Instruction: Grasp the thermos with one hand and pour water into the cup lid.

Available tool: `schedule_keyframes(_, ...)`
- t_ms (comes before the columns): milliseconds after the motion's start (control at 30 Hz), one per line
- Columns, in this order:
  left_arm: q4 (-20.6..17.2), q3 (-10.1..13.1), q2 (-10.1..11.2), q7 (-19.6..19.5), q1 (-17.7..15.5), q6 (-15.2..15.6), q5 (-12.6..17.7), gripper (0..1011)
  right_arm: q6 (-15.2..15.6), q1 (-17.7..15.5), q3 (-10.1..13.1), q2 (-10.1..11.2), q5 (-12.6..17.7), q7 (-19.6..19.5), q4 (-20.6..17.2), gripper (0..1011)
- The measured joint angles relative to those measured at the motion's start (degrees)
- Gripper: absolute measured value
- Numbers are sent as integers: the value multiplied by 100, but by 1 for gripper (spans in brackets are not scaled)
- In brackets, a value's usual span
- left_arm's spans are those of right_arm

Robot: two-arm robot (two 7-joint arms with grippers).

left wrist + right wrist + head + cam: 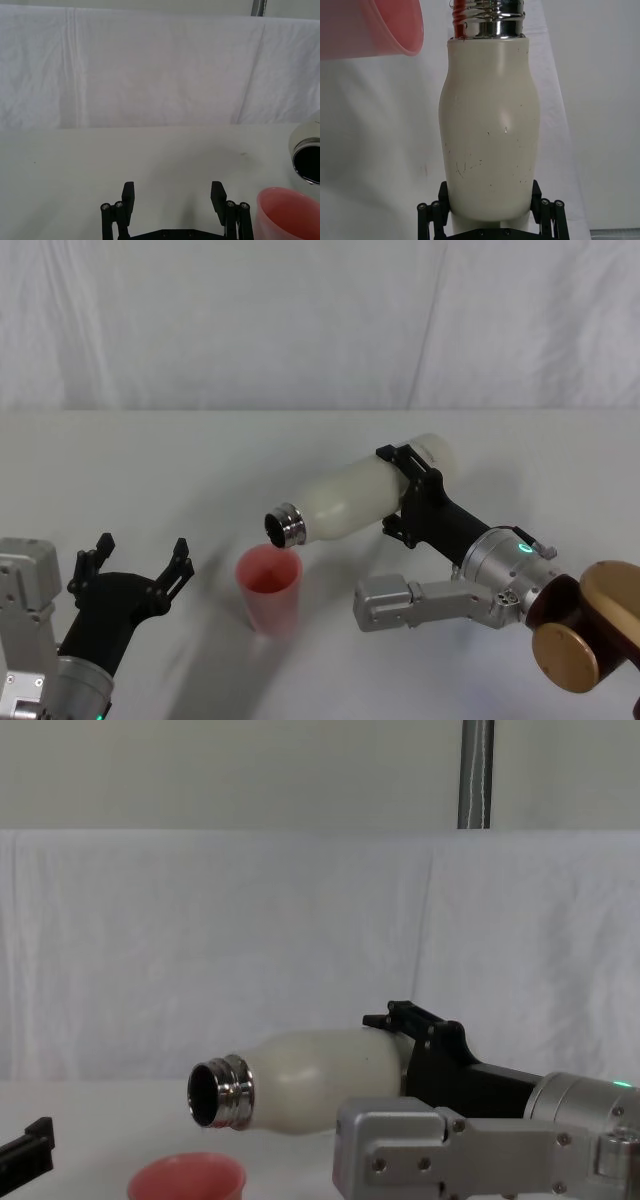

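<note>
While the thermos (360, 498) lies near-horizontal above the table (300, 440), its steel neck sits just over the cup lid (268, 588) rim. Right wrist view shows scuffs on the cream body. The right gripper (412, 495) clamps its base; the left gripper (135, 562) rests wide open nearby. White cloth (250, 940) backs the table.

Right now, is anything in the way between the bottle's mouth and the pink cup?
Nothing visible. The right end effector holds the thermos tipped on its side, steel neck just above the cup lid's rim, with open air between them.
</note>
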Motion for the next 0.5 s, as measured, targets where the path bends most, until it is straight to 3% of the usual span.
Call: schedule_keyframes(500, 0, 0, 0, 0, 0, 0, 0, 1001, 5, -3, -16, 32, -42, 18, -21, 950)
